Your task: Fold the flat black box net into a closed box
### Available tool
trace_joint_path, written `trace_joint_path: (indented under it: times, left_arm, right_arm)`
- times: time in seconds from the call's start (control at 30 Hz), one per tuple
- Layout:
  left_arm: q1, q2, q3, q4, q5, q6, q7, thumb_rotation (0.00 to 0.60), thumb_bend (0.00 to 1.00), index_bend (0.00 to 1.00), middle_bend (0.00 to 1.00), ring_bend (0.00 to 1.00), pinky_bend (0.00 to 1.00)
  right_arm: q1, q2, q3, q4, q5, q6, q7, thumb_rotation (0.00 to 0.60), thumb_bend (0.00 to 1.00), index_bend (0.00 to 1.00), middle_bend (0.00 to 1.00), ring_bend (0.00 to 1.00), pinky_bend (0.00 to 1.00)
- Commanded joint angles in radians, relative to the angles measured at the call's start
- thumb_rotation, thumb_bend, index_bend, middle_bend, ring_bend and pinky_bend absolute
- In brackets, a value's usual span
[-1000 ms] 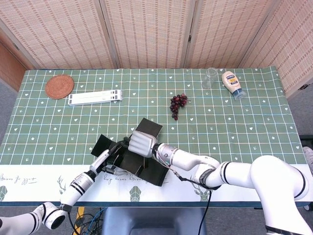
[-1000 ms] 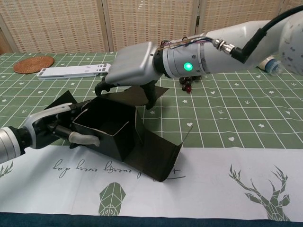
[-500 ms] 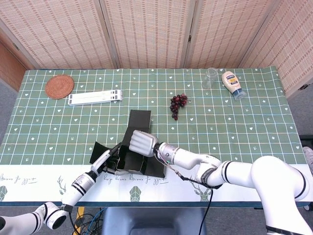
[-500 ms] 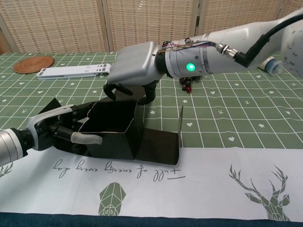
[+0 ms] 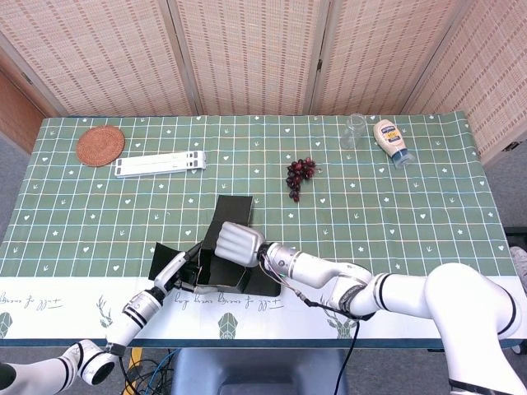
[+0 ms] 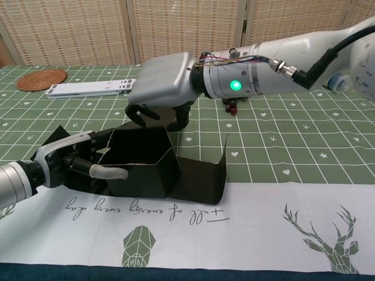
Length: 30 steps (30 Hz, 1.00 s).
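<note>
The left hand (image 6: 64, 157) gripped the box net's (image 6: 143, 167) near-left wall, fingers curled round the edge. The half-formed box stood at the table's near edge, its loose flaps running toward three o'clock. The right hand (image 6: 161, 88) hovered above at twelve o'clock, fingers curled down over the open top, apparently holding nothing

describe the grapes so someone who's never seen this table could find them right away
Start at the green patterned tablecloth and look toward its middle, a little to the far side. Beyond the black box that the two hands are working on lies a small dark red bunch of grapes. It is the only fruit, alone on bare cloth.
</note>
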Motion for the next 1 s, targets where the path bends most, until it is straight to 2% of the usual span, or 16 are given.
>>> trace_joint_path:
  times: [0.03,0.2,0.37,0.4,0.53,0.67,1.0]
  left_arm:
    - [0.001,-0.003,0.001,0.004,-0.001,0.001,-0.006,0.6,0.08,0.16,0.11,0.64,0.78]
    - [0.004,-0.01,0.002,0.011,0.002,0.013,-0.016,0.6,0.08,0.2,0.15,0.64,0.78]
    - [0.003,-0.007,0.003,0.011,0.004,0.018,-0.022,0.6,0.08,0.22,0.17,0.64,0.78]
    - [0.002,-0.005,0.004,0.008,0.005,0.017,-0.023,0.6,0.08,0.22,0.17,0.64,0.78]
    - [0.0,0.003,0.005,-0.002,0.006,0.017,-0.022,0.6,0.08,0.22,0.17,0.64,0.78]
    - [-0.005,0.013,0.004,-0.014,0.005,0.014,-0.016,0.6,0.08,0.22,0.17,0.64,0.78]
    - [-0.011,0.104,0.007,-0.099,0.019,0.028,-0.03,0.6,0.08,0.22,0.17,0.64,0.78]
  right_arm:
    - [-0.006,0.003,0.005,-0.008,0.006,0.005,-0.002,0.6,0.36,0.37,0.45,0.83,1.0]
    - [-0.018,0.007,0.012,-0.026,0.028,0.004,-0.012,0.6,0.36,0.33,0.39,0.82,1.0]
    - [-0.039,0.014,0.021,-0.049,0.059,0.014,-0.006,0.6,0.36,0.03,0.21,0.8,1.0]
    - [-0.044,0.017,0.022,-0.054,0.063,0.019,-0.004,0.6,0.36,0.0,0.18,0.79,1.0]
    - [-0.063,0.026,0.028,-0.075,0.078,0.032,0.018,0.6,0.36,0.0,0.1,0.76,1.0]
    - [-0.081,0.036,0.03,-0.095,0.074,0.048,0.047,0.6,0.36,0.0,0.06,0.75,1.0]
    - [-0.166,0.137,0.058,-0.201,0.031,0.152,0.245,0.6,0.36,0.0,0.06,0.75,1.0]
